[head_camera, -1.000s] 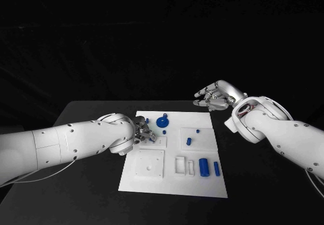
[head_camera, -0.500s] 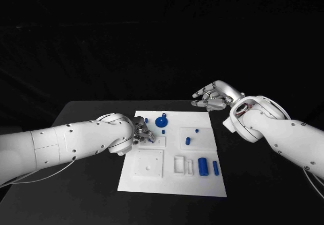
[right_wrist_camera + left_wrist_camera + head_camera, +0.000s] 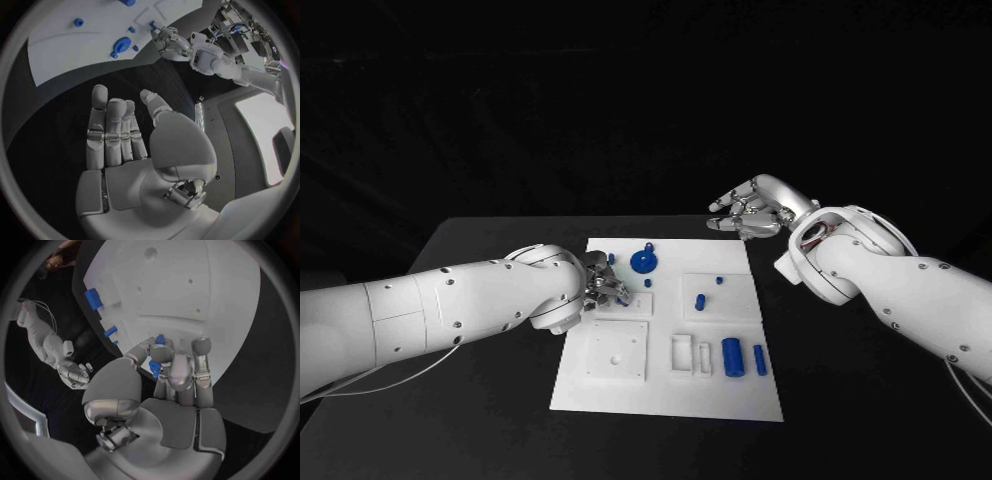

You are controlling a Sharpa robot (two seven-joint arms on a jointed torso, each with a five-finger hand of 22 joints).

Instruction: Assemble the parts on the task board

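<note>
The white task board point(image 3: 629, 390) lies mid-table. My left hand point(image 3: 600, 283) is at the board's far left edge, fingers curled, pinching a small blue part point(image 3: 154, 366) between thumb and fingers point(image 3: 201, 360). My right hand point(image 3: 754, 210) hovers off the board's far right corner, fingers apart and holding nothing; its bare palm point(image 3: 119, 150) faces the board point(image 3: 69, 50). On the board are a round blue knob point(image 3: 646, 261), a blue peg point(image 3: 702, 299) and two blue cylinders point(image 3: 733, 355) near the right edge.
A raised white square plate point(image 3: 617, 350) and a narrow white slot frame point(image 3: 685, 352) occupy the board's near half. Small blue pegs point(image 3: 653, 245) stand at its far end. Black table point(image 3: 473, 400) surrounds the board on all sides.
My right hand has drifted slightly left above the far right corner. My left hand stays at the board's left edge with the blue part still in its fingers.
</note>
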